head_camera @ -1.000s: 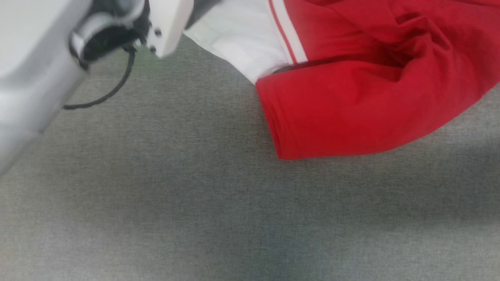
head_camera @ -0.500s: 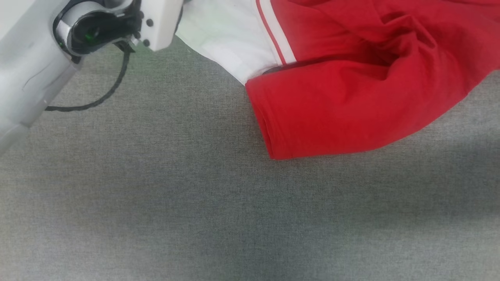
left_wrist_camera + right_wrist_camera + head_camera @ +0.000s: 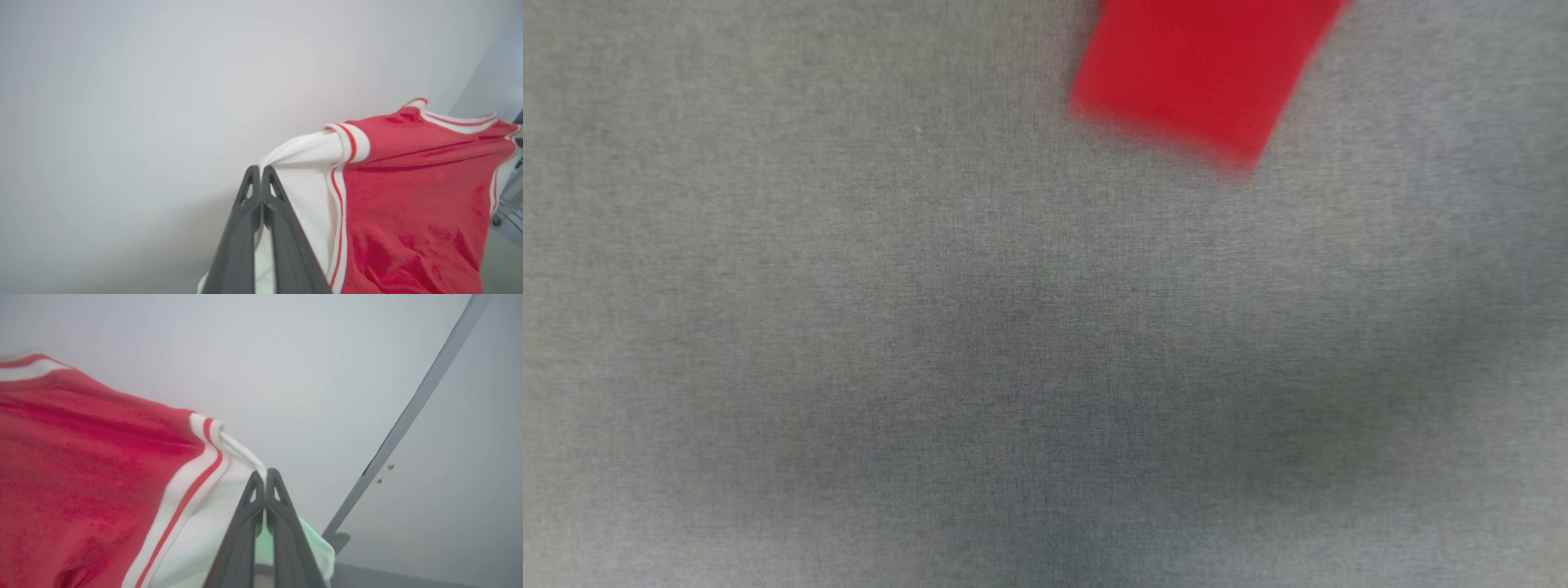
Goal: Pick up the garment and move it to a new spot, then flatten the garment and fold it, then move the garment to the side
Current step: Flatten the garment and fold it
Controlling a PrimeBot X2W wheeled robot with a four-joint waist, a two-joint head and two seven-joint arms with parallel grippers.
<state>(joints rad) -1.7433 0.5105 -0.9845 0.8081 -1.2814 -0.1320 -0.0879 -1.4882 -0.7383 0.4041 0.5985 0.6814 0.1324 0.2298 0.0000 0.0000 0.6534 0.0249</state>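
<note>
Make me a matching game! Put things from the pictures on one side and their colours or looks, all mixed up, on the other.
Things:
1 garment's body
2 garment's sleeve
3 woven surface
4 slanted bar

Looks:
A flat, speckled grey
B white, pinched in shut jaws
C red
D thin, grey, leaning

Pairs: 1-C, 2-B, 3-A, 4-D
</note>
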